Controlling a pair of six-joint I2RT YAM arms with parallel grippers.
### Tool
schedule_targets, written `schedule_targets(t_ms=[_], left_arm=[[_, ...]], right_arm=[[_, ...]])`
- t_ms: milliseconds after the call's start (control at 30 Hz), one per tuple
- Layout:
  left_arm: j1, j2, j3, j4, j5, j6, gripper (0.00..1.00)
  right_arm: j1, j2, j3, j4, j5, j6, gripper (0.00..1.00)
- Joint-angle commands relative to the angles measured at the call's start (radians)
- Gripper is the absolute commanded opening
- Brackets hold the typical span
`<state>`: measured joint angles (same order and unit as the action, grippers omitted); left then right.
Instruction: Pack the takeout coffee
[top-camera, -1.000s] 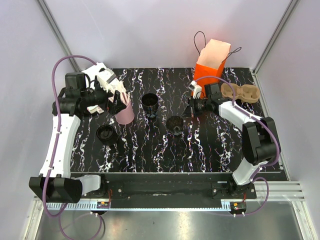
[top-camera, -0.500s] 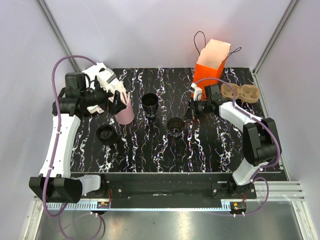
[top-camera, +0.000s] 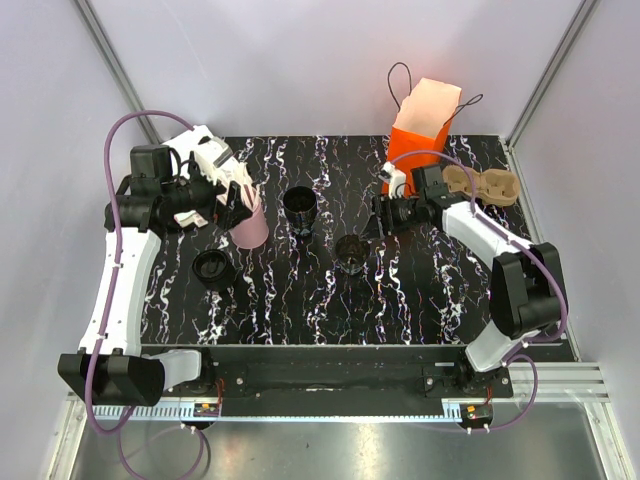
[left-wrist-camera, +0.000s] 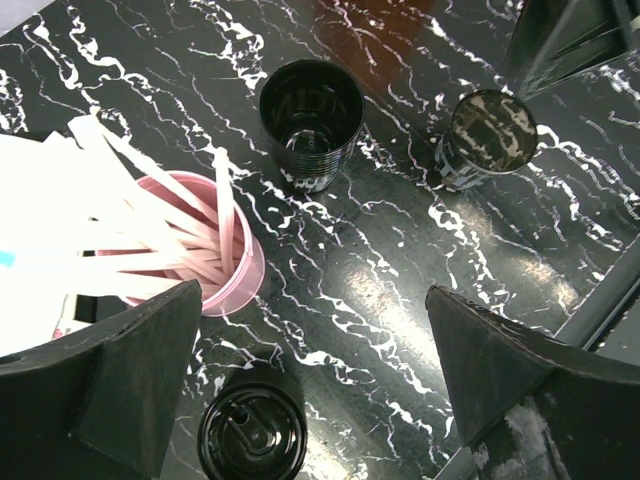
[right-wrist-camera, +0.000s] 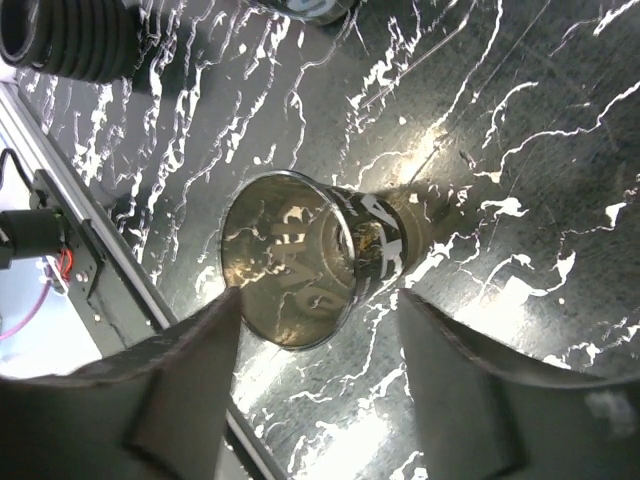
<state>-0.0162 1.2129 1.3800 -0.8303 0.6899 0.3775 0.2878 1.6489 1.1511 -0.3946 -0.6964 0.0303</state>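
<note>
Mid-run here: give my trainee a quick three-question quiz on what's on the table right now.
1. True or false: the left gripper is shut on the pink cup of sticks.
2. Which stands closest to the right gripper? A) open black cup B) glossy-topped cup C) cardboard cup carrier
3. Fill in: the orange bag stands at the far ______ corner.
Key: 1 false, it is open and holds nothing; 2 B; 3 right.

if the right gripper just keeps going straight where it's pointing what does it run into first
The black cup with the glossy top, centred just ahead of the right gripper, whose fingers stand apart. Nothing shows in between, though the gap is hard to judge.
</note>
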Motion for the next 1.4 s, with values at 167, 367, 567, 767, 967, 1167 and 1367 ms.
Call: schedule_targets(t_ms=[167,367,567,767,967,1167,1367], left_arm=[[-0.004,-0.036,0.050,-0.107,-0.131,0.165,0.99],[-0.005,-0.087,-0.004,-0.245,-0.217,0.339,0.99],[-0.004,-0.145,-0.152,-0.334,-0.240,0.509,0.99],[-0.004,-0.159,-0.265,-0.299,-0.296,0.584,0.99],[-0.004,-0.147,-0.360,-0.213,-0.354,0.617,0.97],[-0.004,-0.139,-0.438,-0.158,-0.397,0.656,0.84],[-0.004,-0.124,-0.502,-0.086,-0.435,0.678,0.73]], right_arm=[[-0.002,-0.103,0.202,-0.203,0.080,-0.134,0.96],[-0.004,-0.147,0.262,-0.306,0.110,-0.222,0.98],[-0.006,-0.190,0.282,-0.340,0.127,-0.285,0.99],[-0.009,-0.207,0.272,-0.345,0.120,-0.303,1.00],[-0.012,-0.213,0.257,-0.348,0.118,-0.310,0.99],[-0.015,-0.212,0.254,-0.346,0.118,-0.313,0.99],[-0.019,-0.216,0.248,-0.346,0.115,-0.314,0.99]])
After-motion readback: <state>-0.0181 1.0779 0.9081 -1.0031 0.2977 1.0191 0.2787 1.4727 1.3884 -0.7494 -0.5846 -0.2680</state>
